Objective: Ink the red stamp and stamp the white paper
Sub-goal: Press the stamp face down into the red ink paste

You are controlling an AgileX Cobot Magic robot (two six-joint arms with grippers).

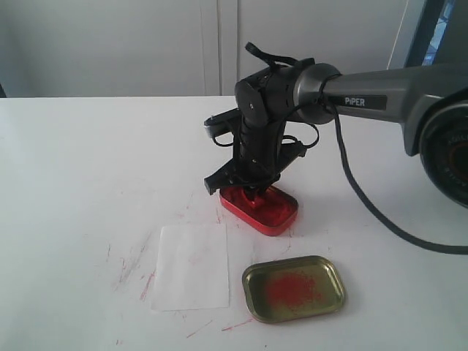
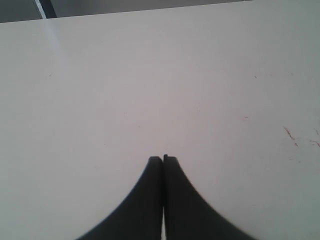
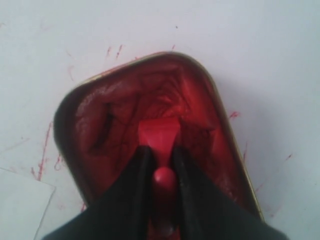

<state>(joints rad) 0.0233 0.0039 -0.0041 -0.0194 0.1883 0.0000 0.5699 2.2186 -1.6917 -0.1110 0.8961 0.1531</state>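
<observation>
My R gripper [image 3: 160, 152] pinches small red plastic stamp [image 3: 159, 131], base in red rounded rectangular ink tin [image 3: 95, 125]. White paper sheet [image 1: 191, 267] looks unstamped.

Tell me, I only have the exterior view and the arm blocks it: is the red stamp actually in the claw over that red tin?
Observer: Yes. The right wrist view shows the right claw shut on the red stamp, gripping its narrow handle.
Operator: Is its base in the ink?
Observer: It looks so. The wide base sits down in the red paste, near the middle of the ink tin.
Operator: And the left claw? It's not in my view.
Observer: The left claw is shut on nothing, with only the white table in front of it.
</observation>
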